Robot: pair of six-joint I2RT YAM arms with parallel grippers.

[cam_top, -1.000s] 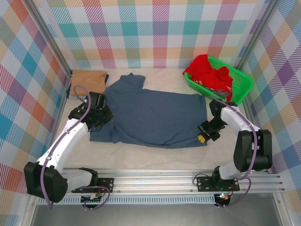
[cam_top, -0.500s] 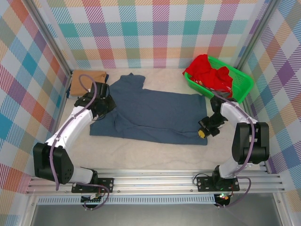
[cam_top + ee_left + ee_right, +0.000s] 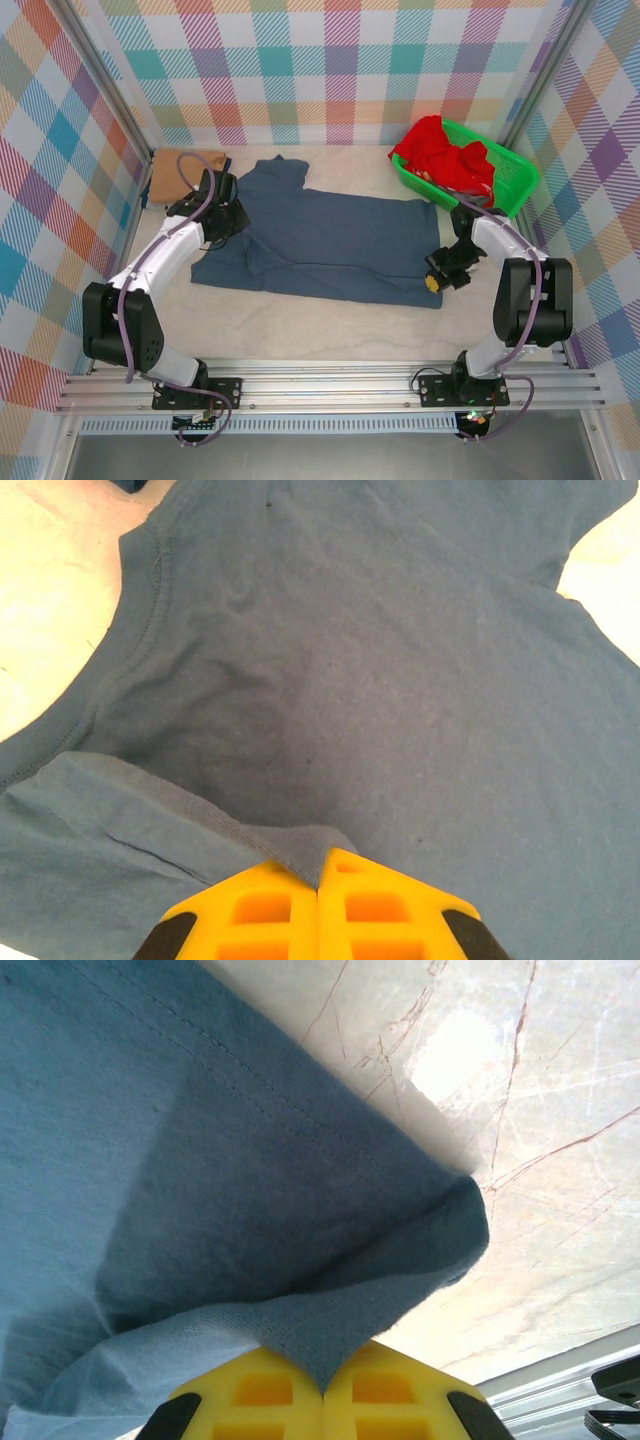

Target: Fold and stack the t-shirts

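The slate-blue t-shirt [image 3: 330,245] is spread on the counter [image 3: 300,325], its edges pinched in the closed left hand [image 3: 318,868] and closed right hand [image 3: 322,1378]. Being soft and limp, it is judged best gripped at the hems.

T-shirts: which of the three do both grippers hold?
The blue t-shirt, spread mid-table, pinched by the left gripper and right gripper. The tan t-shirt lies far left; the red t-shirt is in the basket.
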